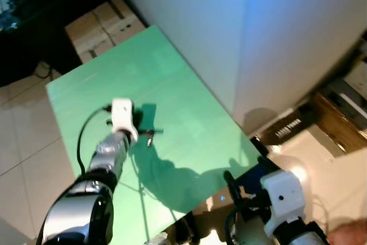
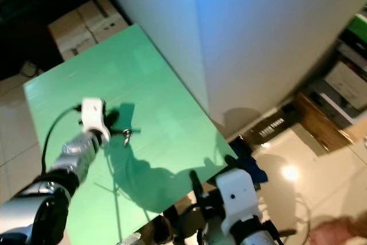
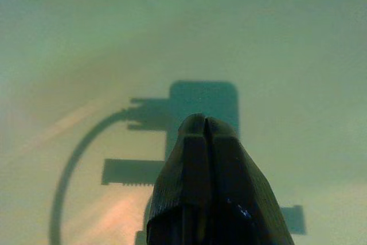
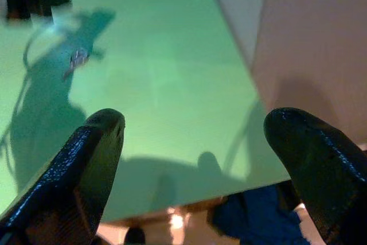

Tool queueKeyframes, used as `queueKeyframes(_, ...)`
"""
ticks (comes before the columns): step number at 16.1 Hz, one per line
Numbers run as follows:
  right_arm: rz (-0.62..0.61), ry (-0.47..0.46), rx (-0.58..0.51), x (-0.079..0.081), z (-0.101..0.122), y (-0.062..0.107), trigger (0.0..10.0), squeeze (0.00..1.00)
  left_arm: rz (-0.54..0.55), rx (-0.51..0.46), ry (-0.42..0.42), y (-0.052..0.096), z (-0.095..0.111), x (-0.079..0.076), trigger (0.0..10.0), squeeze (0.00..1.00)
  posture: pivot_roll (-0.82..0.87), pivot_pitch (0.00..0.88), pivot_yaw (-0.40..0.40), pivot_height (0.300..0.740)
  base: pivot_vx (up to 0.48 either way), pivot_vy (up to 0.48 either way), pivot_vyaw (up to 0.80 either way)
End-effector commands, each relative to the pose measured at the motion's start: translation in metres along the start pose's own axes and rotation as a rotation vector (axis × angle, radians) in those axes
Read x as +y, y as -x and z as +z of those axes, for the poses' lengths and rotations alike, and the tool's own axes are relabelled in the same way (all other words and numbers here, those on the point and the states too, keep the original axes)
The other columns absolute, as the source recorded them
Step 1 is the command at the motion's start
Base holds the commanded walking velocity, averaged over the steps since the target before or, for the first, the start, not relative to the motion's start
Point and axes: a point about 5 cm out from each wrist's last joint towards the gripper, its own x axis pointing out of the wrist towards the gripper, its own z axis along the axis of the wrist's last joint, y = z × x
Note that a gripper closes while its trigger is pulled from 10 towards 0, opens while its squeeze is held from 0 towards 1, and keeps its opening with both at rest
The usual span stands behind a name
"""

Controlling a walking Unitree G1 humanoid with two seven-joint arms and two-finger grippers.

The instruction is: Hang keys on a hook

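A small bunch of keys (image 1: 149, 137) lies on the green table (image 1: 172, 84), near its middle, inside the shadow of my left arm. My left gripper (image 1: 159, 131) hovers just above the keys with its white wrist camera behind it. In the left wrist view its fingers (image 3: 195, 164) are pressed together with nothing visible between them, over their own shadow on the table. My right gripper (image 4: 195, 124) stands open at the table's near right corner, well apart from the keys (image 4: 77, 57).
A white wall (image 1: 241, 32) runs along the table's far right side. Cardboard boxes (image 1: 103, 27) stand beyond the table's far end. A black box with lettering (image 1: 287, 130) and wooden furniture sit on the tiled floor at the right. Something blue (image 4: 252, 216) lies below the table's corner.
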Motion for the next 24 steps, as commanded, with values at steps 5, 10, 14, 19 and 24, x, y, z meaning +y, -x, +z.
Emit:
queueKeyframes(5, 0.019, -0.03, 0.004, 0.0, -0.015, -0.004, 10.0, 0.0, 0.016, 0.035, -0.099, 0.001, 0.002, 0.009, 10.0, 0.0, -0.39, 0.211, 0.253, 0.74, 0.201, 0.0, 0.0)
queueKeyframes(10, 0.024, -0.03, -0.017, 0.001, -0.021, -0.009, 10.0, 0.0, -0.025, 0.119, -0.123, -0.001, -0.015, -0.011, 10.0, 0.0, -0.39, 0.217, 0.254, 0.74, 0.0, 0.0, 0.0)
queueKeyframes(14, 0.011, -0.03, -0.022, 0.001, -0.022, -0.01, 10.0, 0.0, -0.057, 0.181, -0.18, -0.001, -0.024, -0.022, 10.0, 0.0, -0.4, 0.222, 0.267, 0.74, 0.0, 0.0, 0.0)
queueKeyframes(19, -0.003, -0.039, -0.045, 0.003, -0.023, -0.011, 10.0, 0.0, -0.039, 0.204, -0.233, -0.007, -0.018, -0.031, 10.0, 0.0, -0.4, 0.23, 0.273, 0.74, 0.0, 0.0, 0.0)
queueKeyframes(24, -0.012, -0.047, -0.043, 0.004, -0.024, -0.005, 10.0, 0.0, -0.027, 0.236, -0.315, -0.008, -0.019, -0.033, 10.0, 0.0, -0.41, 0.253, 0.277, 0.74, 0.0, 0.0, 0.0)
